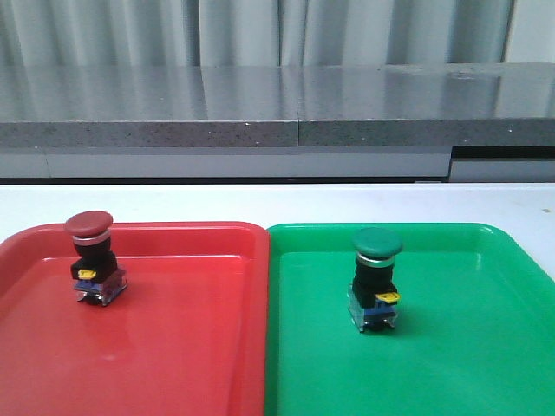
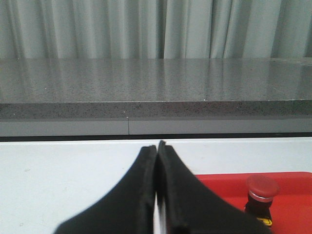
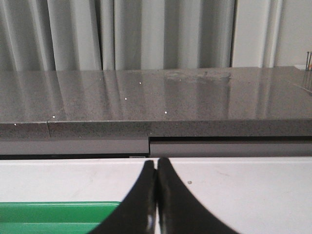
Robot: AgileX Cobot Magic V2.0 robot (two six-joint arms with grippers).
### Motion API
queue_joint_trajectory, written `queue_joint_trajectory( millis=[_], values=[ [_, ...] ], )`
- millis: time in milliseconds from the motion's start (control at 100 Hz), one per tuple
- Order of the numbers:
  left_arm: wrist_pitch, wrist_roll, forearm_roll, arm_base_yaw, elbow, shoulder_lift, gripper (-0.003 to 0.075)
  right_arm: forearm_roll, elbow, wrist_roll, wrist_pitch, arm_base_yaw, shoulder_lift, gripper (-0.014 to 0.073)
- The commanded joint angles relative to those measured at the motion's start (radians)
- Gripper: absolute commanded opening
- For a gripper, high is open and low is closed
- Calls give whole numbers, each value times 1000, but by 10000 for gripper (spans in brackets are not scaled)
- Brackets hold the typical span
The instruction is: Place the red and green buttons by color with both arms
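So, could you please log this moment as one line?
red button: in red tray | green button: in green tray | left claw, right claw: shut, empty

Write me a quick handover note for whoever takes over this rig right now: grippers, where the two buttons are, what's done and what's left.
Left gripper: shut, holding nothing, raised over the white table beside the red plastic tray.
Right gripper: shut, holding nothing, short of the far edge of the green plastic tray.
Red-capped push-button switch: standing upright in the red tray, towards its far left.
Green-capped push-button switch: standing upright in the green tray, near the middle.
Done: both buttons sit in the tray of their own colour.
Left: nothing to sort that I can see; neither arm shows in the front view.
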Motion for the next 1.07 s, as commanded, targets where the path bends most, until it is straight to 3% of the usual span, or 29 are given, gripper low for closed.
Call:
queue_joint_trajectory(
  millis=[0,1060],
  values=[
    [-85,1,-6,3,12,-33,-20,18,31,1,-147,1,-45,-64],
    [-85,1,-6,3,12,-33,-20,33,42,1,-106,-3,-95,-64]
  ],
)
